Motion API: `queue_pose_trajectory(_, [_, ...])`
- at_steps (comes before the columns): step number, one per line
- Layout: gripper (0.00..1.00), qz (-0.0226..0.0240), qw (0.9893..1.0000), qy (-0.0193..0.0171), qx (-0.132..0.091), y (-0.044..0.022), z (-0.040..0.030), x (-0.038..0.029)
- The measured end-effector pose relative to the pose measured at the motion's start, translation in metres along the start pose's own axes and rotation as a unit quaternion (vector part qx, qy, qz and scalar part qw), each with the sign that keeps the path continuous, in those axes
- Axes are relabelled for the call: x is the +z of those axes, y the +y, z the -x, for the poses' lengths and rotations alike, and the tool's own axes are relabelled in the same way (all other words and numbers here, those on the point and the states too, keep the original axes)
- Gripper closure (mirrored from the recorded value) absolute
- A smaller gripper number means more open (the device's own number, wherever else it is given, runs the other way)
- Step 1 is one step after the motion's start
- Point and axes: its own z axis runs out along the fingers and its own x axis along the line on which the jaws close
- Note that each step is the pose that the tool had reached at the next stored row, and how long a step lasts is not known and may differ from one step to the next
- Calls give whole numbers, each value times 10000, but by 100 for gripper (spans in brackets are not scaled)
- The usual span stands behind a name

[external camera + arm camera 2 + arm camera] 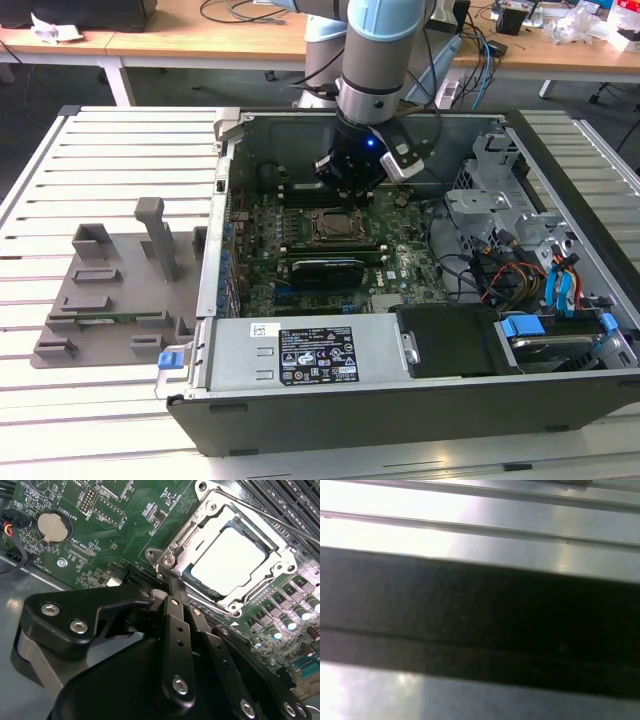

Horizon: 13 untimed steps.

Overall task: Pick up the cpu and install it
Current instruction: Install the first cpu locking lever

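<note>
The cpu [227, 562], a pale silver square, lies flat inside the socket's metal frame [170, 540] on the green motherboard [125, 520]. In the exterior view the cpu [338, 224] sits mid-board in the open computer case, with my gripper [350, 190] just above and behind it. In the second wrist view the black fingers [172, 600] run together to one tip at the socket frame's corner. My gripper [167, 577] is shut, with nothing seen between the fingers.
A grey fixture plate [110, 290] with upright posts lies on the slatted table at the exterior view's left. The case walls [215, 200] ring the board. Cables and a drive cage [540, 260] crowd the right side. A black card [320, 270] stands near the socket.
</note>
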Motion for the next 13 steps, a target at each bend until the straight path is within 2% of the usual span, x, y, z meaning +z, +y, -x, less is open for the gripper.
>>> queue_pose_trajectory(7, [89,1,10000,1,0,-2,0,37])
queue_pose_trajectory(9, [89,29,10000,-3,1,-1,-1,35])
queue_pose_trajectory(11, [89,39,10000,-8,0,2,1,6])
queue_pose_trajectory(13, [89,32,10000,-10,-2,4,0,-64])
